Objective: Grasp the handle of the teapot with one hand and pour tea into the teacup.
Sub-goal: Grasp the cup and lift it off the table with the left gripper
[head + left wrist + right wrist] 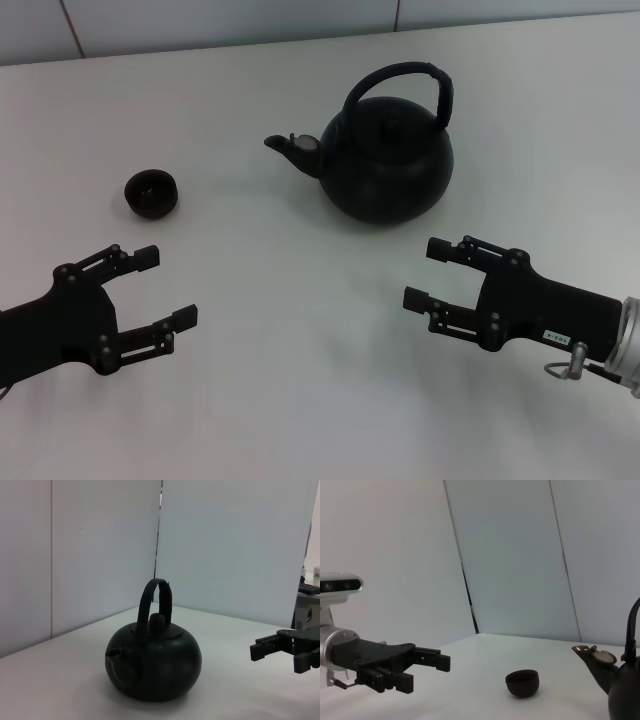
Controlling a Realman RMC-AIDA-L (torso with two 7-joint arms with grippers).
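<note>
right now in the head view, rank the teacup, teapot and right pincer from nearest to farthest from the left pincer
1. teacup: just beyond the open left pincer, on the robot's left.
2. teapot: farther back, right of centre.
3. right pincer: across the table on the right, open.

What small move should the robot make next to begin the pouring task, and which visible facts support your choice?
Probably the right pincer should rise and reach forward to the arched handle of the round matte black teapot. Both pincers are open and hold nothing, the right one is nearer the teapot, and the handle stands upright and free. The small black handleless teacup sits off the spout's side, before the left pincer.
</note>
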